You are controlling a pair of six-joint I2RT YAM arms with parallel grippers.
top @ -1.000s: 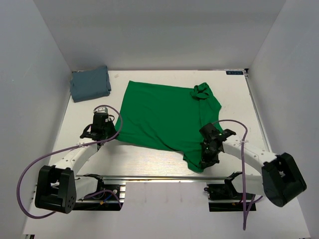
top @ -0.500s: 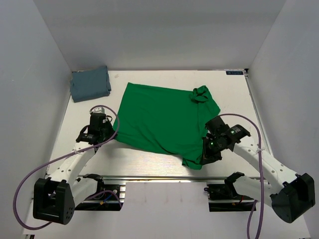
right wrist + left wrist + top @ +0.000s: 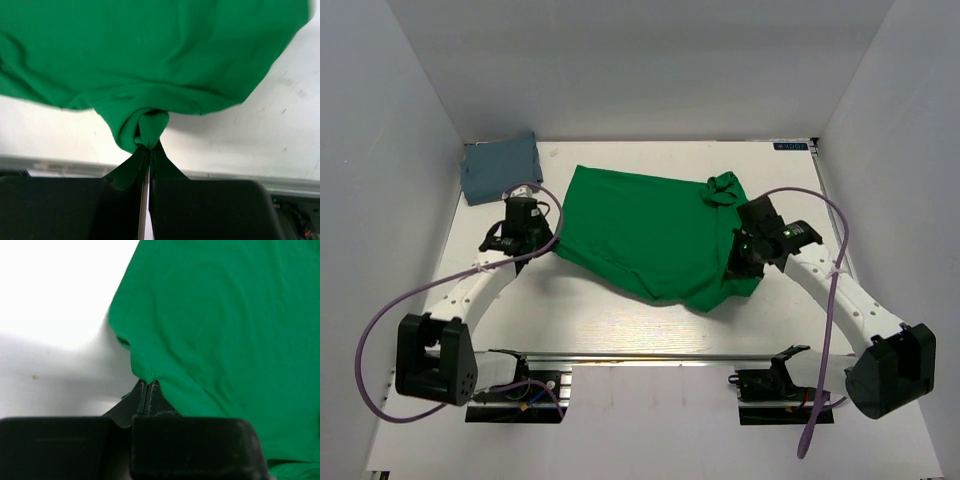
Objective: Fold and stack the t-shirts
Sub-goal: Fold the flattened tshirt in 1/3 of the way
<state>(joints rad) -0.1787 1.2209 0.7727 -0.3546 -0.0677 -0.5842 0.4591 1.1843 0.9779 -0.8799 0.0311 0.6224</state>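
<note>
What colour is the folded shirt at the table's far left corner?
Plain slate grey-blue shirt; the top view shows it best.

This is a robot test bench in a lab. A white table (image 3: pixel 620 320) is boxed in by plain white walls (image 3: pixel 650 70) behind it and on both its sides. Along the table's near edge, a metal rail (image 3: pixel 650 357) carries two robot arms, left (image 3: pixel 470 290) and right (image 3: pixel 832 285), each trailing a purple cable (image 3: pixel 360 360). A small dark label (image 3: pixel 790 146) sits at the table's far right corner.

The folded t-shirt (image 3: pixel 500 170) lies in the table's (image 3: pixel 620 322) far-left corner; the spread t-shirt (image 3: pixel 650 235) lies mid-table.
</note>
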